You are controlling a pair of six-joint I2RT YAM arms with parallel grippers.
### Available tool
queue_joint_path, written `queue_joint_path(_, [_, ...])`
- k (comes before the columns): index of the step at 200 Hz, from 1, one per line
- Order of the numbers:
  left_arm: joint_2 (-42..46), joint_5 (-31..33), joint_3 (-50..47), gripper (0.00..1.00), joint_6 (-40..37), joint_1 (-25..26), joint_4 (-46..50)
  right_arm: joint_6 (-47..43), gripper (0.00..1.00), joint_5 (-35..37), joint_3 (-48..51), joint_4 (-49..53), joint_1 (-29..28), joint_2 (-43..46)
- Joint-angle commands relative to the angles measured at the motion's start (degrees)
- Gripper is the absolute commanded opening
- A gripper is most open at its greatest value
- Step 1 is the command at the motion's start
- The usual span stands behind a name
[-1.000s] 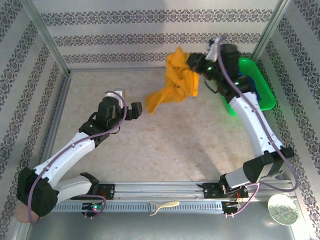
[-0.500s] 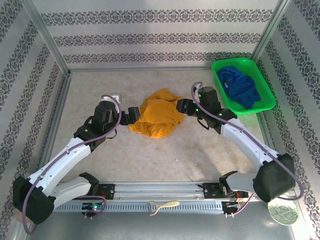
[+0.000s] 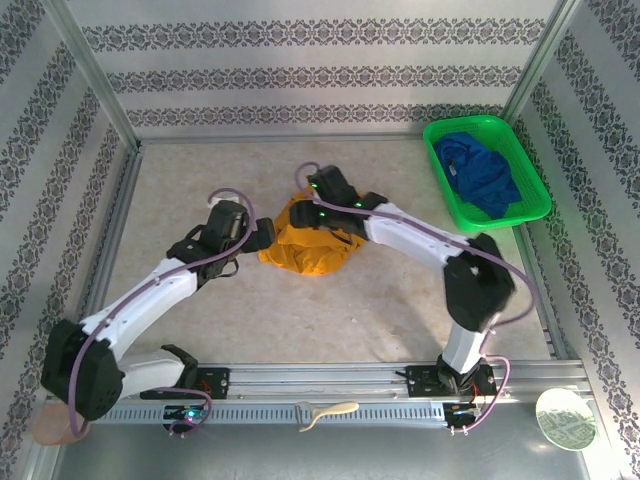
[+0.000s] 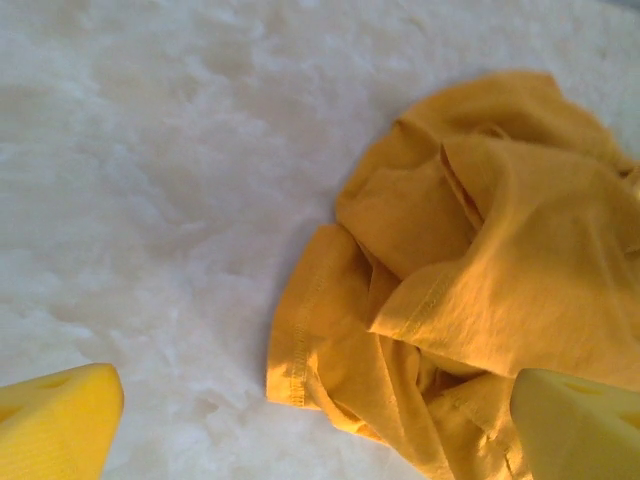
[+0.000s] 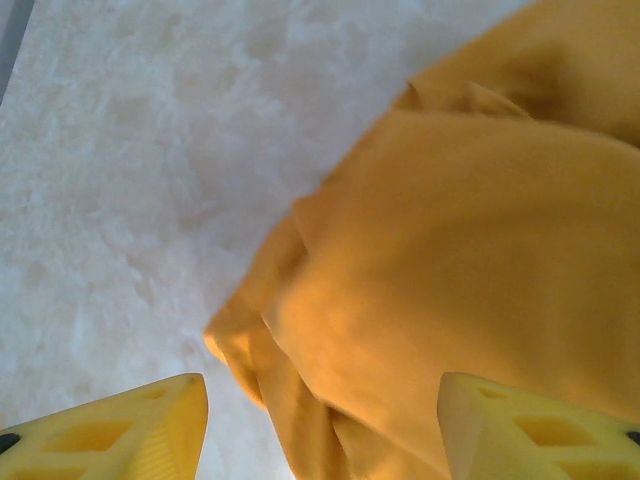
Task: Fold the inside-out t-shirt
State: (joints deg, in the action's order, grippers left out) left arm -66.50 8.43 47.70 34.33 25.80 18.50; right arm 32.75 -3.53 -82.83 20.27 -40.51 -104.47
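Observation:
The orange-yellow t-shirt (image 3: 312, 248) lies in a crumpled heap in the middle of the table, with seams and a stitched hem (image 4: 300, 340) showing. My left gripper (image 3: 264, 236) sits at the heap's left edge. In the left wrist view that gripper (image 4: 320, 440) is open wide, the shirt (image 4: 490, 270) lying between and beyond its yellow fingers (image 4: 55, 420). My right gripper (image 3: 318, 206) hovers over the heap's upper left part. In the right wrist view it (image 5: 325, 440) is open, with bunched cloth (image 5: 460, 250) under it and nothing held.
A green basket (image 3: 532, 190) at the back right holds a dark blue garment (image 3: 484, 172). Patterned walls close in the table at the back and sides. A metal rail (image 3: 320, 378) runs along the near edge. Bare table (image 3: 200, 180) lies left of the shirt.
The right gripper lowered the shirt from high at the back onto the table, let it go, and swung left over it. The left gripper edged toward the heap's left side.

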Motion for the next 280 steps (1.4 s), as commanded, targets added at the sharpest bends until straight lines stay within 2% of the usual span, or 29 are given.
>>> queue_joint_path(1, [5.22,2.83,-2.96,0.99,5.4,-1.26,1.02,0.55,0.64,10.46,-8.38,9.05,-1.98,-7.5])
queue_joint_path(24, [7.76,2.25,-4.14,0.99,5.94,-1.38,1.64,2.57,0.63,15.89,-12.42,10.46,-1.82,-13.04])
queue_joint_path(44, [8.73,2.08,-4.18,0.99,5.76,-1.41,3.08,2.89,0.56,15.04,-14.17,10.99,-0.59,-15.51])
queue_joint_path(51, [8.97,1.93,-4.05,0.99,5.62,-1.42,3.42,2.54,0.47,13.93,-14.66,11.1,-0.01,-16.14])
queue_joint_path(55, [9.04,1.86,-4.07,0.99,5.63,-1.43,3.53,2.3,0.38,13.12,-14.89,11.04,0.28,-16.3])
queue_joint_path(56, [9.07,1.82,-4.04,0.99,5.6,-1.44,3.55,2.16,0.33,12.76,-15.01,11.11,0.51,-16.41])
queue_joint_path(59, [9.1,1.71,-4.09,0.99,5.56,-1.43,3.51,1.97,0.3,12.43,-15.13,11.11,0.65,-16.5])
queue_joint_path(70, [9.19,1.38,-4.07,0.99,5.49,-1.45,3.56,0.79,0.0,9.78,-15.48,11.1,1.69,-16.06])
queue_joint_path(94, [9.11,-0.01,-4.07,0.99,4.38,-1.43,3.04,-1.12,0.0,6.55,-10.18,8.3,3.79,-8.45])
queue_joint_path(131, [7.52,-1.61,-4.25,0.99,2.04,-1.45,2.0,0.27,0.0,2.75,9.28,0.99,7.97,14.39])
queue_joint_path(169, [3.14,-4.91,-3.7,0.99,0.3,-1.43,-0.98,8.41,0.0,5.55,37.79,-2.94,11.27,39.89])
queue_joint_path(202, [-2.95,-8.06,-0.97,0.99,-0.17,-1.45,-2.61,17.68,0.0,10.85,56.7,1.9,13.56,54.71])
queue_joint_path(220, [-6.28,-8.1,1.86,0.99,-0.73,-1.42,-0.5,20.96,0.0,15.81,60.88,7.32,14.05,64.14])
queue_joint_path(244, [-10.04,-7.05,4.5,0.99,-0.47,-1.45,2.39,22.21,0.0,20.3,60.93,12.18,15.05,73.08])
queue_joint_path(260, [-12.09,-7.85,4.72,0.99,0.17,-1.38,1.67,21.28,0.0,20.03,59.48,11.34,16.4,72.73])
queue_joint_path(280, [-15.11,-10.95,4.28,1.0,1.63,-0.49,-0.94,18.35,0.0,16.46,56.45,7.87,18.27,66.83])
